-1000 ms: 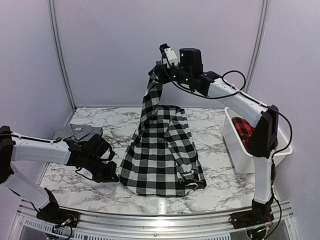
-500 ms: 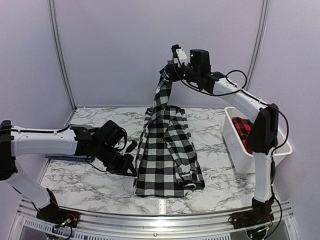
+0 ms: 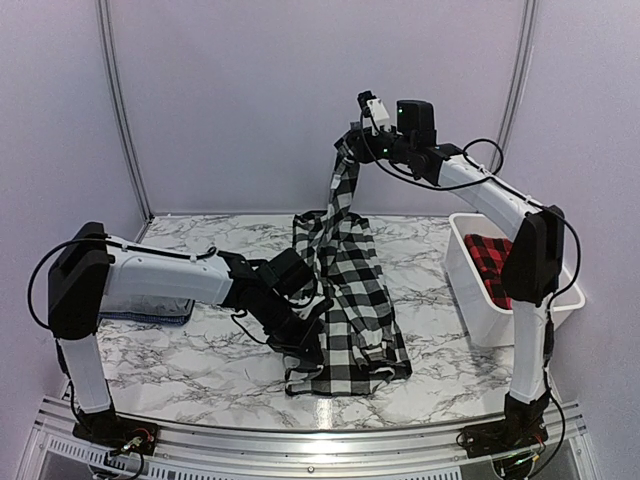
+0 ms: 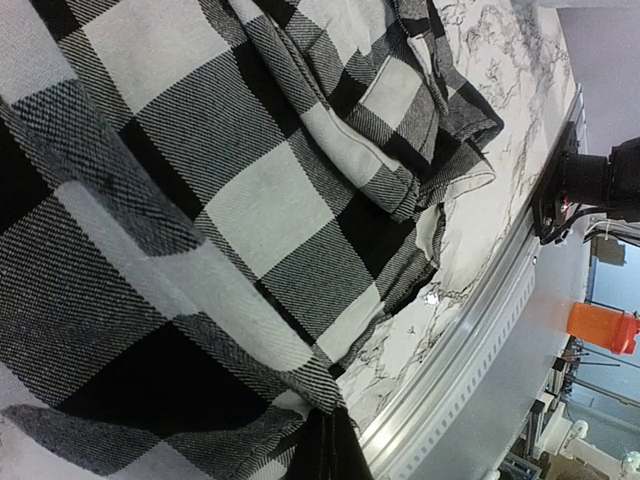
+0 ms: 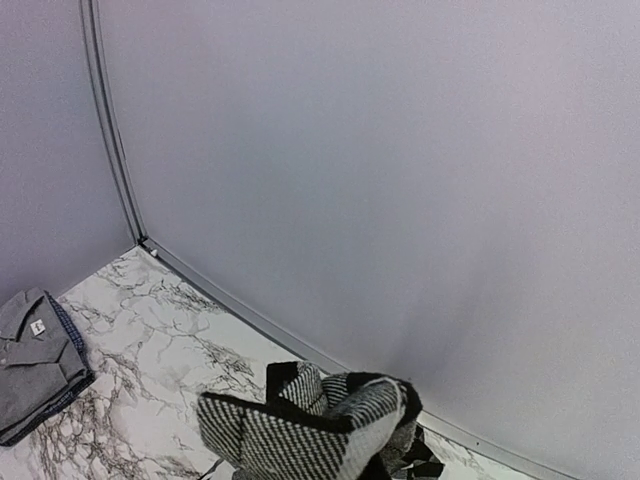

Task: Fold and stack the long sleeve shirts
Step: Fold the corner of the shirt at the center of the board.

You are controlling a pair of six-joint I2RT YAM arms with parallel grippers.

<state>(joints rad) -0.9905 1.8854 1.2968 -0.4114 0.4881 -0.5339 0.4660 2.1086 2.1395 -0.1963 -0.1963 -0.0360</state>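
The black-and-white checked shirt (image 3: 352,285) hangs from high up down to the marble table, its lower part spread lengthwise and fairly flat. At the top, my right gripper (image 3: 350,148) is shut on the shirt, and a bunch of its cloth (image 5: 320,430) fills the bottom of the right wrist view. Low at the shirt's left edge, my left gripper (image 3: 308,345) is shut on the hem, with checked cloth (image 4: 200,200) filling the left wrist view. The grey shirt (image 5: 35,360) lies folded at the table's left. A red-and-black checked shirt (image 3: 490,262) lies in the bin.
A white bin (image 3: 470,300) stands at the table's right edge. The left arm's forearm (image 3: 170,280) stretches across the left half of the table, above the folded pile (image 3: 150,312). A metal rail (image 3: 300,430) runs along the near edge.
My left gripper has swept right across the table, pulling the checked shirt's left edge over onto the rest. The right gripper has shifted right with the top of the shirt.
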